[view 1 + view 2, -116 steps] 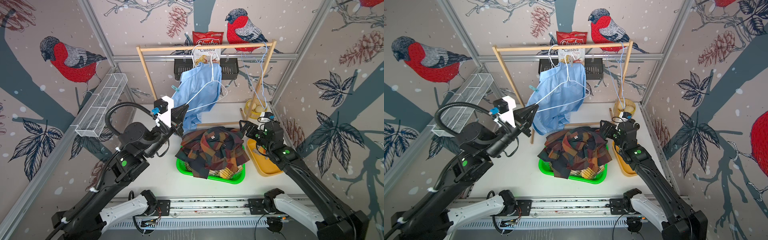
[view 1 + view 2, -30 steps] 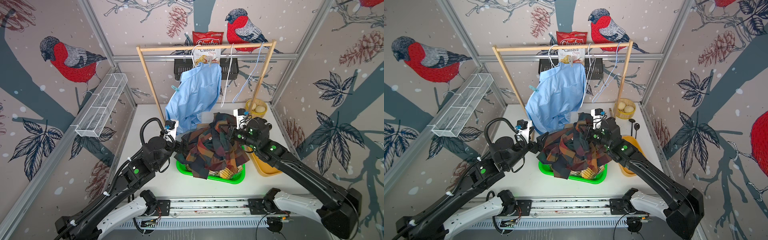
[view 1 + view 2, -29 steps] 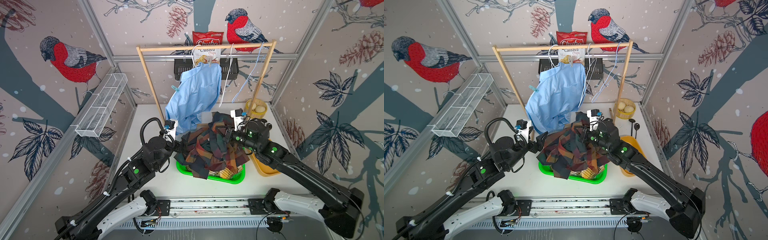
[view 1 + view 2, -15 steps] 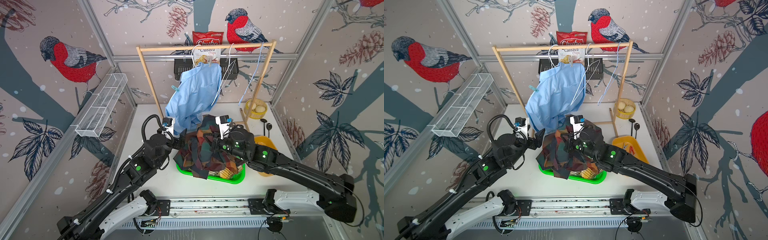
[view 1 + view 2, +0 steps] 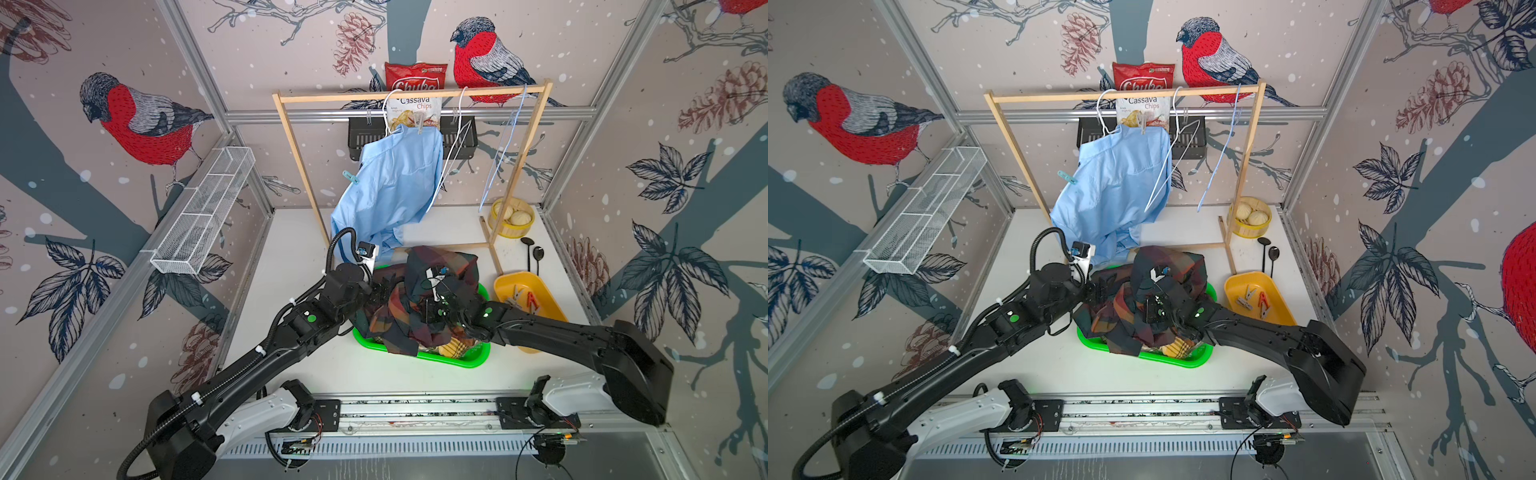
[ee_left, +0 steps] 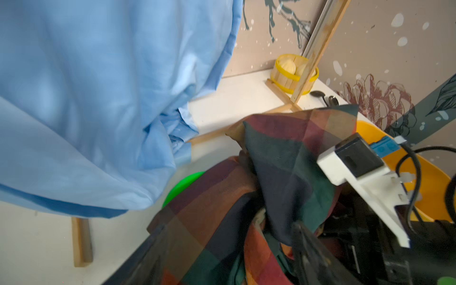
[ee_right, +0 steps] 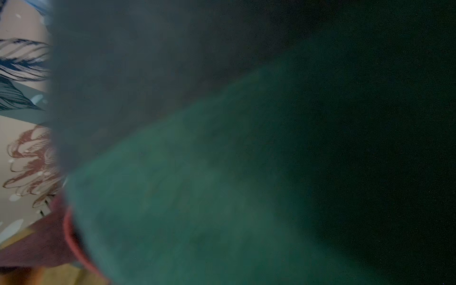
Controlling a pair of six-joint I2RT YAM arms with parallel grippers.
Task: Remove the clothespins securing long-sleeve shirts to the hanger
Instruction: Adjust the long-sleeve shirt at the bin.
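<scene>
The left gripper reaches in from the left into the dark plaid shirt. In the left wrist view its fingers stand wide apart, released, with folds of that cloth lying between them. The right gripper comes in from the right and is buried in the same shirt, which drapes over its wrist in a peak and fills the right wrist view. It is clenched, but the cloth hides what it pinches, if anything.

The dark plaid shirt is heaped in the green basket near the middle of the table. It lies on top of a yellow plaid shirt that peeks out at the near edge. Just right of the basket lies a yellow tray holding a red clothespin and pale clothespins.

Farther back, the light blue shirt hangs from a white hanger on the wooden rail, its lower end just beyond the basket's far left side. A whitish clothespin clips it at the collar, and a teal clothespin sits on its left edge. Two bare hangers hang farther right on the rail.
</scene>
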